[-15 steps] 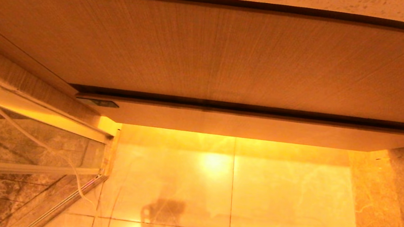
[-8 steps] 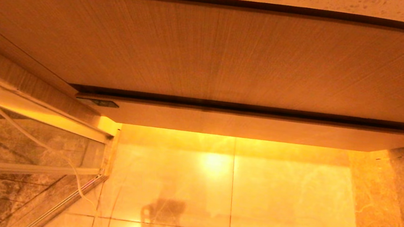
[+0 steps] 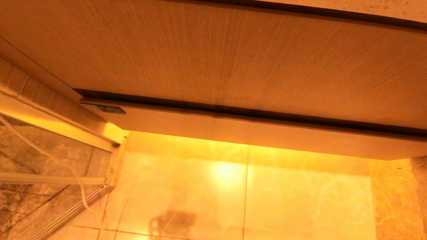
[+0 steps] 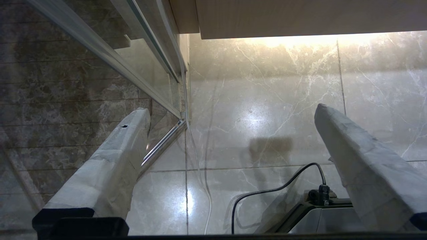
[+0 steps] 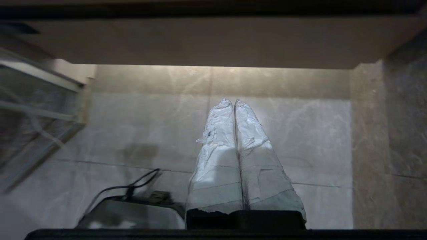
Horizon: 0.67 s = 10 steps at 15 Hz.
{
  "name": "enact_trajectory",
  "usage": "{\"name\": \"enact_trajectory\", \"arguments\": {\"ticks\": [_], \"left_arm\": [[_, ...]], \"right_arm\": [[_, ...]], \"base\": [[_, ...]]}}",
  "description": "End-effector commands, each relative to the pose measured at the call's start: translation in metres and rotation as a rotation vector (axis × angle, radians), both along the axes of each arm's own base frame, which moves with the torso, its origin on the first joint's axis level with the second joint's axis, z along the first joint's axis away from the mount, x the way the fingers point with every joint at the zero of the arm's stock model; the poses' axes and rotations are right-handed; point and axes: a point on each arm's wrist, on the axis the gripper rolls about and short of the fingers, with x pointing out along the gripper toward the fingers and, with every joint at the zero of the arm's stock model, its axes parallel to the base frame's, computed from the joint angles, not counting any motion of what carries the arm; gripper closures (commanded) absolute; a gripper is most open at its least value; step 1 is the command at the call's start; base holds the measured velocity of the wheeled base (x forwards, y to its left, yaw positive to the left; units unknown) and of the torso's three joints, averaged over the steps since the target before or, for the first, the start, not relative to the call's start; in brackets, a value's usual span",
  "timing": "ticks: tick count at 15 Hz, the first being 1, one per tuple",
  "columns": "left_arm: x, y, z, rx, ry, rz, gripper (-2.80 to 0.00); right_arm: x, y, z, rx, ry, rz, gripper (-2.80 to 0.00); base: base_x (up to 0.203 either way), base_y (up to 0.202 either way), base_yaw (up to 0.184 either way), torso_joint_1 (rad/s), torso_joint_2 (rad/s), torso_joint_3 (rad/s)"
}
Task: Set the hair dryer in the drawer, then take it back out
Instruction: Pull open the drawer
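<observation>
Drawer (image 3: 262, 133) front closed flush, long edge running left-right; floor (image 3: 301, 209) below. My left gripper (image 4: 230, 113) spread wide, right gripper (image 5: 234, 103) pinched, nothing held.

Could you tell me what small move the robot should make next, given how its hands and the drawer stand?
Probably raise the open left hand toward the drawer front to pull it out: the drawer looks shut, no hair dryer is in view, and the right hand is shut and empty above the floor.
</observation>
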Motion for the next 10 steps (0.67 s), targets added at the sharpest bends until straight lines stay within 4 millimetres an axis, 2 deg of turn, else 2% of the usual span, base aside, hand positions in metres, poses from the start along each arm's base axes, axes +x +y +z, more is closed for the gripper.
{"name": "enact_trajectory", "arguments": {"ticks": [1, 4, 6, 10], "left_arm": [[0.0, 0.0, 0.0, 0.0, 0.0, 0.0, -2.8], [0.0, 0.0, 0.0, 0.0, 0.0, 0.0, -2.8], [0.0, 0.0, 0.0, 0.0, 0.0, 0.0, -2.8], [0.0, 0.0, 0.0, 0.0, 0.0, 0.0, -2.8]], "right_arm": [[-0.003, 0.001, 0.033, 0.015, 0.075, 0.06, 0.0], [0.016, 0.007, 0.063, 0.109, 0.274, 0.334, 0.0], [0.009, 0.007, 0.065, 0.157, 0.376, 0.499, 0.0], [-0.015, 0.005, 0.065, 0.211, 0.57, 0.713, 0.0]], "base": [[0.0, 0.0, 0.0, 0.0, 0.0, 0.0], [0.0, 0.0, 0.0, 0.0, 0.0, 0.0], [0.0, 0.0, 0.0, 0.0, 0.0, 0.0], [0.0, 0.0, 0.0, 0.0, 0.0, 0.0]]}}
